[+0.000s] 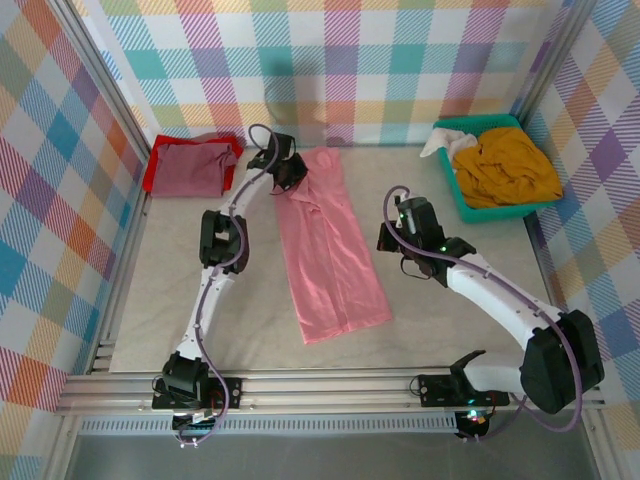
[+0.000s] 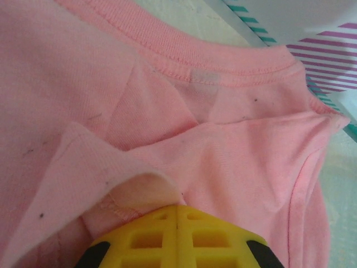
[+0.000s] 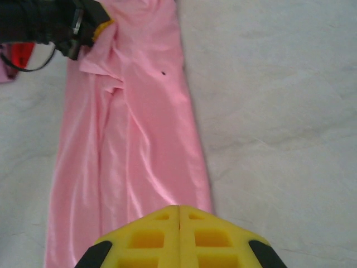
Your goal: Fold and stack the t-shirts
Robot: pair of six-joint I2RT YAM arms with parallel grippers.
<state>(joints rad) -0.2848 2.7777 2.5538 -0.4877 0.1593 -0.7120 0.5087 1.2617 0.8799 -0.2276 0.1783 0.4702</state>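
From above, the pink t-shirt [image 1: 330, 250] lies folded into a long strip mid-counter [image 1: 200, 330]. The left tool [image 1: 290, 172] sits at its collar end and the right tool [image 1: 398, 232] just beside its right edge. A maroon t-shirt [image 1: 192, 168] on a red t-shirt [image 1: 152, 170] lies far left of it, and a mustard t-shirt [image 1: 505, 165] in a teal basket [image 1: 470, 210] far right.

At the left wrist, the jaws are pressed together at a raised fold below the collar. Whether they pinch it, I cannot tell.

At the right wrist, the jaws are together and empty, raised just beside the strip's right edge.
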